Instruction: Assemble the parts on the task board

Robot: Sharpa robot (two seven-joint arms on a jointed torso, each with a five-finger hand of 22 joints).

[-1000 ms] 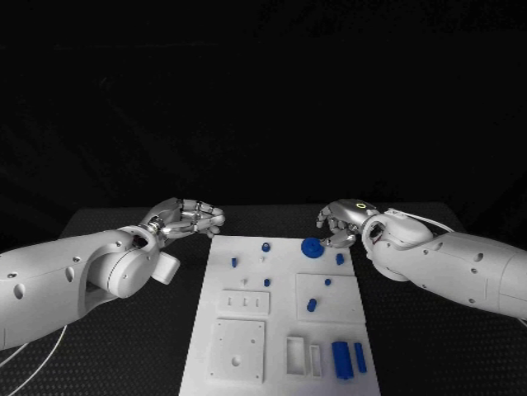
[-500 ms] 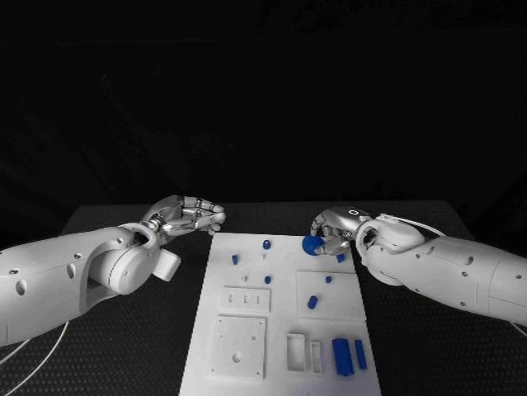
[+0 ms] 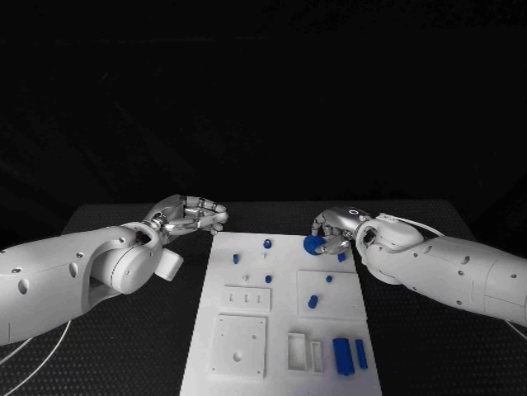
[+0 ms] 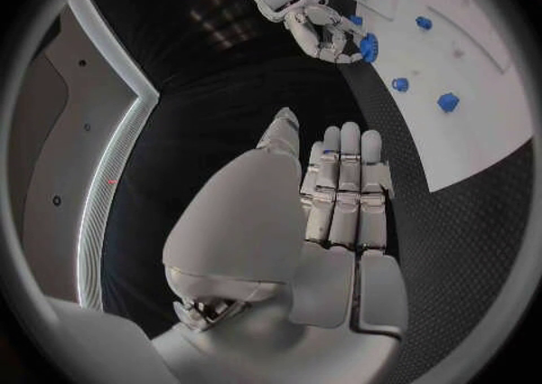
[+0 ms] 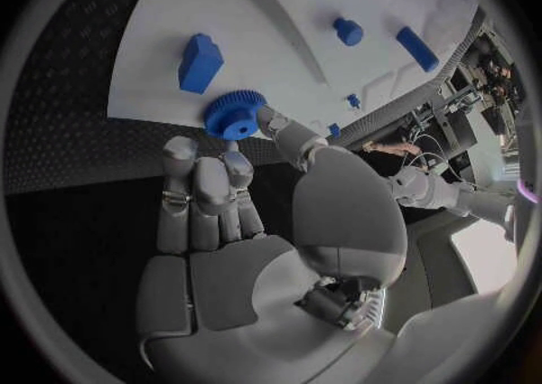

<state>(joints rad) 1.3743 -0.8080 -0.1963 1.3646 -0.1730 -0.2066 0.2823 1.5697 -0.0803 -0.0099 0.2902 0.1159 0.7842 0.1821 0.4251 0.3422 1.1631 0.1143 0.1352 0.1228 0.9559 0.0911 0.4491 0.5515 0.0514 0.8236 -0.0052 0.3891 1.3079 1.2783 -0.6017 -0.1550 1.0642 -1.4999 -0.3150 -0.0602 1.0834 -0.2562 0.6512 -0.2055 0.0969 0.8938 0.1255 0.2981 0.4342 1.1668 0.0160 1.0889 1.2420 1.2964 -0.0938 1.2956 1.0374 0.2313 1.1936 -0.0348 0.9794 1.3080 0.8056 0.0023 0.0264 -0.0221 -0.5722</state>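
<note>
Reaching around blue gear (image 3: 313, 245), right hand (image 3: 338, 227) over task board (image 3: 246, 346); left hand (image 3: 187, 216) empty, fingers extended

Right hand (image 3: 338, 228) fingers part open at blue gear (image 3: 313, 245) above task board (image 3: 282, 363) far edge

No readable text, labels, brands or numbers anywhere: white rectangular plastic task board (image 3: 281, 318) and small blue plastic parts (image 3: 341, 358) are unmarked.

One task board (image 3: 282, 330), roughly ten blue parts (image 3: 341, 357).
</note>
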